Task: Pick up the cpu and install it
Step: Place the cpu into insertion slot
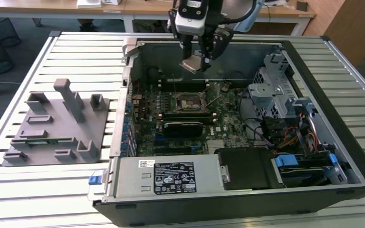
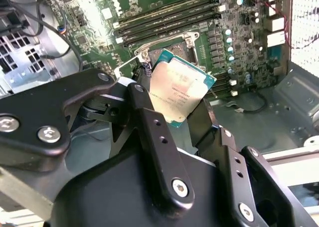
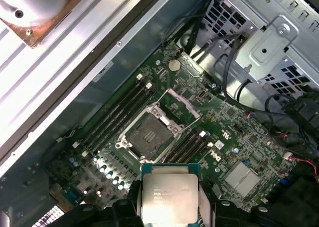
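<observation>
One slatted tabletop (image 1: 74, 47) is seen, on which one opened computer case (image 1: 233, 209) and one grey moulded fixture (image 1: 49, 128) are laid side by side, the fixture towards the exterior view's left. One green motherboard (image 3: 224, 137) is mounted inside the case. One tool (image 1: 200, 58) is held over the case, its two fingers closed on the edges of the one cpu (image 2: 179, 90). The cpu is carried tilted in the air, above and apart from the one socket (image 3: 149, 132).
</observation>
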`<act>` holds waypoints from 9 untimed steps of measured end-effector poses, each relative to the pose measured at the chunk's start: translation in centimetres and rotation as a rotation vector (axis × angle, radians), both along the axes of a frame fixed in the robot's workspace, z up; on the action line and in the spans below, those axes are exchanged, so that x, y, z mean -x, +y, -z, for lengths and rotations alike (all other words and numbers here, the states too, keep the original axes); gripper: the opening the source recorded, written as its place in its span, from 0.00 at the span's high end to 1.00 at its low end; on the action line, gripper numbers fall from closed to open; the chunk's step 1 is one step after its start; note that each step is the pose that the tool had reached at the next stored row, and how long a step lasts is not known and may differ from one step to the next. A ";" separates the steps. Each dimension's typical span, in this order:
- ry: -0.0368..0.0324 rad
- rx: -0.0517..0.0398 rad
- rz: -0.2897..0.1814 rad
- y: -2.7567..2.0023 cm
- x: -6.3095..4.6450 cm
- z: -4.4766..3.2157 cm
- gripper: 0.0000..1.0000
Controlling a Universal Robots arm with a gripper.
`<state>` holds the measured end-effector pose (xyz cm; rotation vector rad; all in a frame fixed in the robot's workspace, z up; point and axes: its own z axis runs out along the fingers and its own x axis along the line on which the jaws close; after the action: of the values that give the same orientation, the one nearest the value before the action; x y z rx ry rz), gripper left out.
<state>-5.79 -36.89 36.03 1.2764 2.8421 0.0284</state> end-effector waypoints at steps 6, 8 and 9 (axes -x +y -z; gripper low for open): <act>-0.0001 0.0000 0.053 0.23 0.0 0.10 0.46; -0.0001 0.0000 0.076 0.27 0.0 0.16 0.46; -0.0001 0.0002 0.086 0.31 0.0 0.20 0.46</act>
<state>-5.82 -36.58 35.84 1.3967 2.7840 0.0265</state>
